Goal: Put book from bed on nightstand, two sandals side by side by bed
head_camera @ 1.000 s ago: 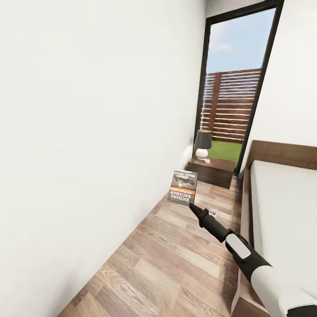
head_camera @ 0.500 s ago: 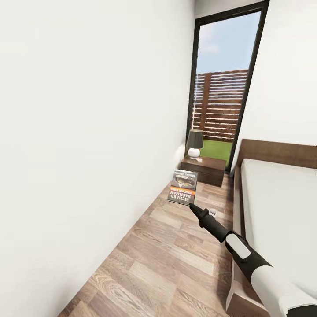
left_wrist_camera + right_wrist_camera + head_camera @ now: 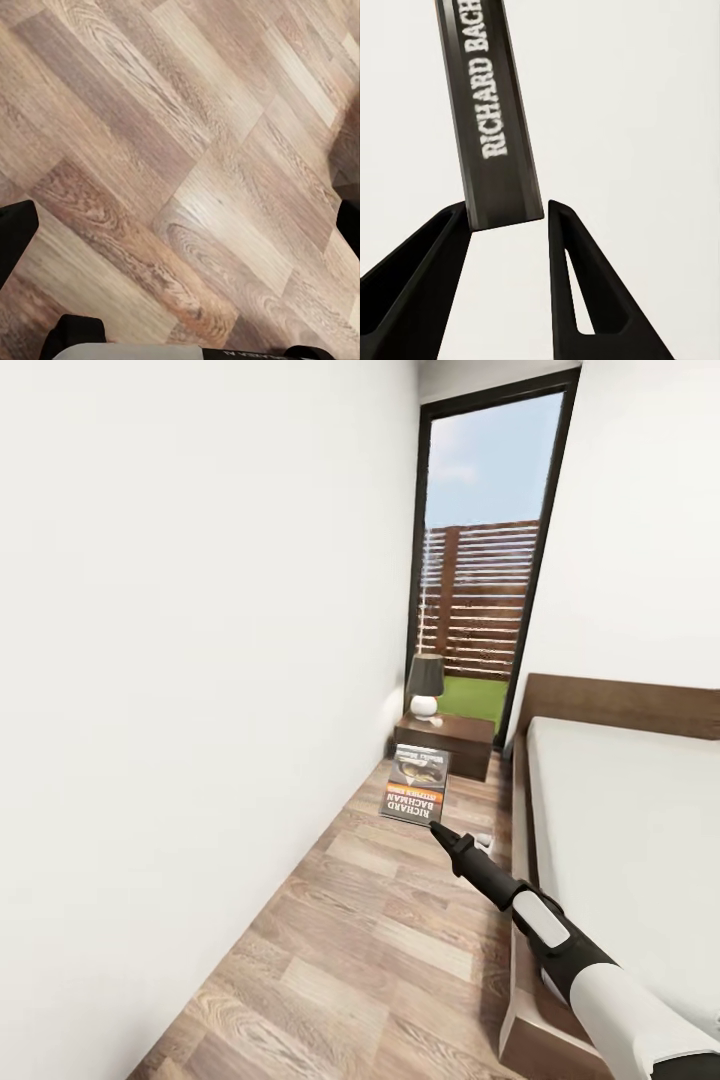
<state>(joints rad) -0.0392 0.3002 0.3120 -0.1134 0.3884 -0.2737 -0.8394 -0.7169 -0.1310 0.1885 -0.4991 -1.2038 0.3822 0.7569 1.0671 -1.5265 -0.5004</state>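
1. The wood-plank floor (image 3: 380,950) runs between the white wall and the bed (image 3: 620,830).
2. The nightstand (image 3: 446,745) stands on the floor at the far end, just before the window.
3. A lamp (image 3: 425,686) stands on the nightstand.
4. The bed's light mattress lies flat.

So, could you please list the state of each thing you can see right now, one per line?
book: held up in the air by the right claw, cover facing the head camera, lettering upside down.
right claw: shut on the book's lower edge.
left claw: open, empty, over the wood floor.
nightstand: drawer shut, carrying a lamp.
lamp: upright on the nightstand.
bed: mattress bare.
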